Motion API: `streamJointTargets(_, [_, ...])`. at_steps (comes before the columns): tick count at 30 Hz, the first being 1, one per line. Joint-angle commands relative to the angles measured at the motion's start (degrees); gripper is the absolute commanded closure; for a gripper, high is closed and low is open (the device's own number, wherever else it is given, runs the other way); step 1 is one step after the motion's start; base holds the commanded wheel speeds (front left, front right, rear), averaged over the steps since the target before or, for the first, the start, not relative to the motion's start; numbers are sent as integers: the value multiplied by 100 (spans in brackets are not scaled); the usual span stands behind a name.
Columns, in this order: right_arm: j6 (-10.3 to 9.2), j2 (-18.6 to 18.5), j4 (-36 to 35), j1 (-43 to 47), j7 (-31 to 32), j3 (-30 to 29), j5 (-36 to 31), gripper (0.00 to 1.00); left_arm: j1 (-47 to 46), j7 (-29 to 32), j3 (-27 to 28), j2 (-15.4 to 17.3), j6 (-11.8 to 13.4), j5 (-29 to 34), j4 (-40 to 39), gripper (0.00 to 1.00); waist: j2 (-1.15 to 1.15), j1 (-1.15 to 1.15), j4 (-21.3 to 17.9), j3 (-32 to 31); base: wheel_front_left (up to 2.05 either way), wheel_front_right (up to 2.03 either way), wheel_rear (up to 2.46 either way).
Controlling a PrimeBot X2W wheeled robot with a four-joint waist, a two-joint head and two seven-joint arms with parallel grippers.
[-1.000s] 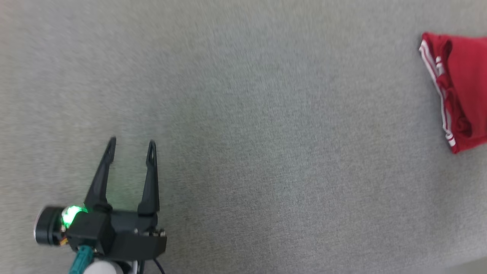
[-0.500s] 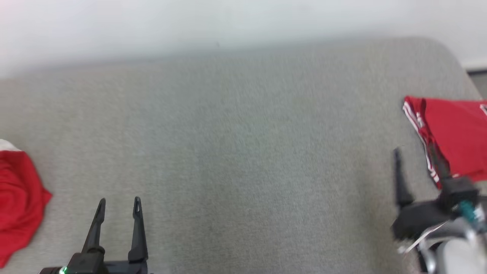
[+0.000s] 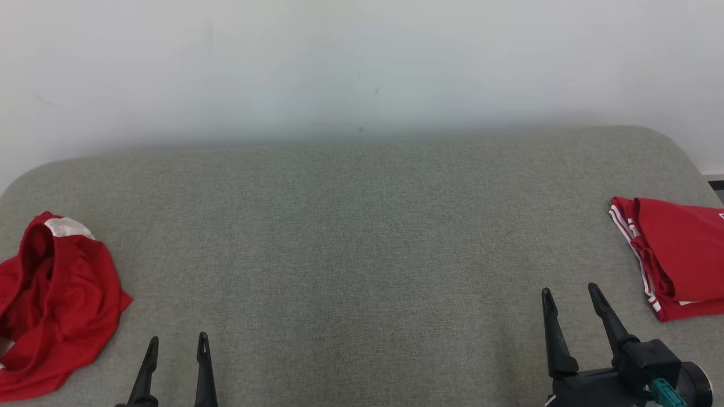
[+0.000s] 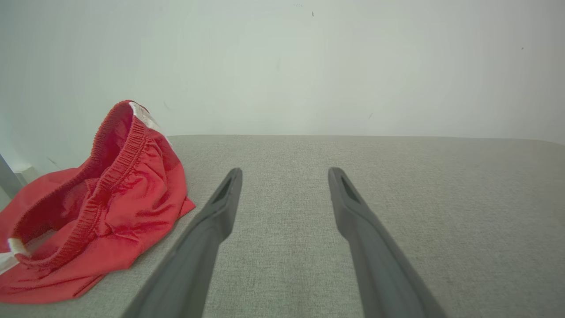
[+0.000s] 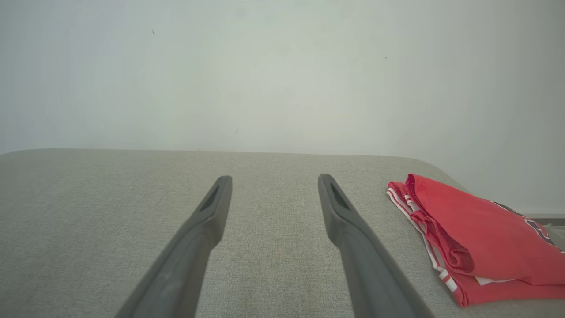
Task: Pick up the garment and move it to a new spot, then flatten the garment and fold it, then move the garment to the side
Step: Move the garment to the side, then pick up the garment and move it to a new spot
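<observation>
Head view takes in a wide grey woven-fabric surface [image 3: 362,237] with rounded far corners, backed by a plain white wall [image 3: 362,56]. At its right edge lies a neatly folded red garment with white striped trim [image 3: 679,254], flat and square, partly cut off by the frame. Bare cloth lies between and ahead of both grippers.

At the left edge of the surface sits a crumpled red garment with an elastic gathered waistband and a white patch [image 3: 56,305]. It is bunched in a loose heap, the waistband standing up and open, and its lower folds spread out flat toward the near edge.

The left gripper [image 3: 178,338] sits low at the near edge with its two dark fingers parted and nothing between them; the crumpled garment lies near it on its left, apart from the fingers. The right gripper [image 3: 569,288] is likewise spread and empty, with the folded garment close on its right, not touching.
</observation>
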Motion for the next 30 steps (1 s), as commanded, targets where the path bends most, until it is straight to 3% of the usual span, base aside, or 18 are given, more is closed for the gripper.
streamJointTargets(1, [-16, 43, -8, 86, -84, 47, 68, 0, 59, -17, 30, -12, 11, -7, 26, 0, 1, 1, 26, -73, 0, 0, 0])
streamJointTargets(30, [-16, 65, 413, 26, -391, 252, 324, 0, 10, -17, -5, -20, 1, -42, 114, 0, 1, 1, -32, -61, 0, 0, 0])
